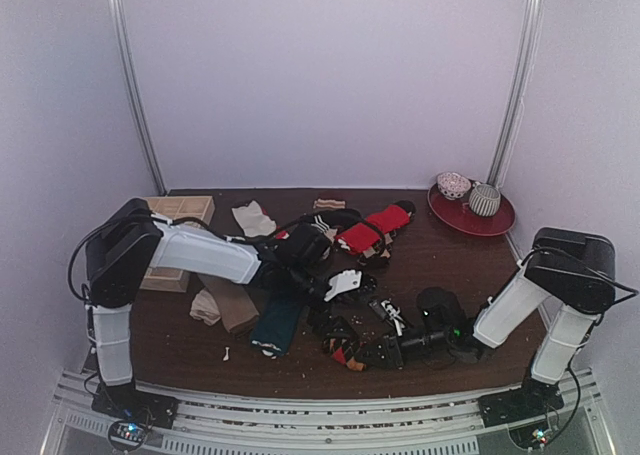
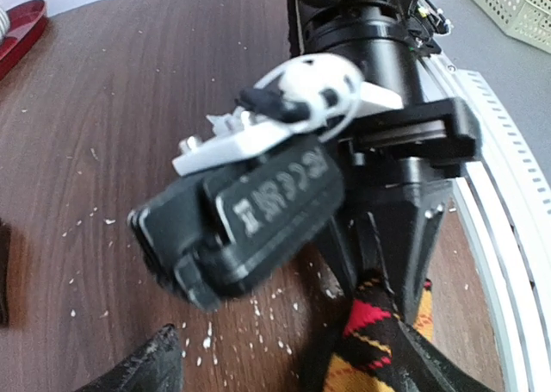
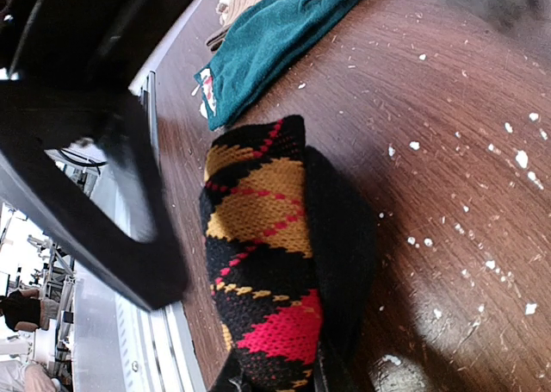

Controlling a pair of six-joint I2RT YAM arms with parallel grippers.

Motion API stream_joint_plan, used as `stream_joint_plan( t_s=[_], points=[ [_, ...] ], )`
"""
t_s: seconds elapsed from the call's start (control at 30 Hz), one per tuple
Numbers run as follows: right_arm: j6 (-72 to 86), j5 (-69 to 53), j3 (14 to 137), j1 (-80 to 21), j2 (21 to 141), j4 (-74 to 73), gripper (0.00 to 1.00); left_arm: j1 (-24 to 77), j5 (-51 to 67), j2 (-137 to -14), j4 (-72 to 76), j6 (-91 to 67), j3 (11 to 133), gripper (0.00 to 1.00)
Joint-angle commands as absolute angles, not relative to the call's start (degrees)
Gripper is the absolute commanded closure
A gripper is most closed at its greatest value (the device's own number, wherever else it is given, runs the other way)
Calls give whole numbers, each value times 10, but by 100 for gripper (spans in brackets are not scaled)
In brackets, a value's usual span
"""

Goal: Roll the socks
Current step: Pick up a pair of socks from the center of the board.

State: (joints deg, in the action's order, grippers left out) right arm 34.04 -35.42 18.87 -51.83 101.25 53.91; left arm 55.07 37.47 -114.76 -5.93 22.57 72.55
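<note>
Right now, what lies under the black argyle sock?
Around the argyle sock only the brown table shows, speckled with white crumbs; the sock appears to rest on it. The spot directly beneath is covered by the bunched fabric, so nothing there can be seen.

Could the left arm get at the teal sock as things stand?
Probably yes. The teal sock lies uncovered right beside the left hand; the right hand, on the argyle sock, sits clear of it.

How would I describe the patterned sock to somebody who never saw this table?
Look at the near edge of the dark wooden table, around its middle. The argyle sock sits bunched right of the plain teal sock; only it has red and orange diamonds on black.
</note>
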Motion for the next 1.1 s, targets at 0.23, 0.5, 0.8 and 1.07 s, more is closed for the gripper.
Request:
stream_joint_plan(
  t_s=[0.23, 0.5, 0.8, 1.07],
  points=[
    [339, -288, 159, -522, 1072, 315, 92, 548, 416, -1195, -194, 271, 751, 22],
    [339, -289, 161, -522, 1075, 316, 92, 548, 422, -1217, -212, 272, 757, 24],
    [338, -287, 162, -522, 1077, 314, 92, 548, 423, -1215, -193, 257, 746, 20],
    [338, -287, 162, -522, 1079, 314, 92, 548, 435, -1234, -198, 256, 774, 21]
  ],
)
